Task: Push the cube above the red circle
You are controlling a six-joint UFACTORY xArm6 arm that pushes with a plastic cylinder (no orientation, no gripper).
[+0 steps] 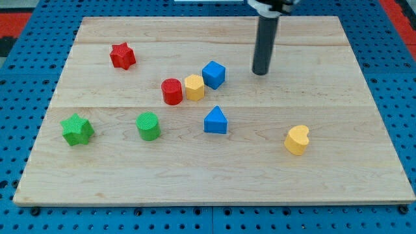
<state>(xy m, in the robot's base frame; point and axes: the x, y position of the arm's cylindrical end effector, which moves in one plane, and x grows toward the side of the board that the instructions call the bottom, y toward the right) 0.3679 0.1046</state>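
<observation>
A blue cube (pixel 213 74) sits near the board's middle, touching a yellow hexagonal block (pixel 194 87) at its lower left. The red circle (pixel 171 91), a short red cylinder, stands just left of the yellow block, touching it. The three form a short diagonal row. My tip (pixel 260 71) rests on the board to the right of the blue cube, a cube's width or so away from it, at about the same height in the view. The dark rod rises from it to the view's top.
A red star (pixel 122 56) lies at the upper left. A green star (pixel 77 129) and a green cylinder (pixel 149 125) lie at the lower left. A blue triangular block (pixel 216 121) sits below the middle, a yellow heart (pixel 297 139) at the lower right. The wooden board (pixel 325 182) lies on a blue pegboard.
</observation>
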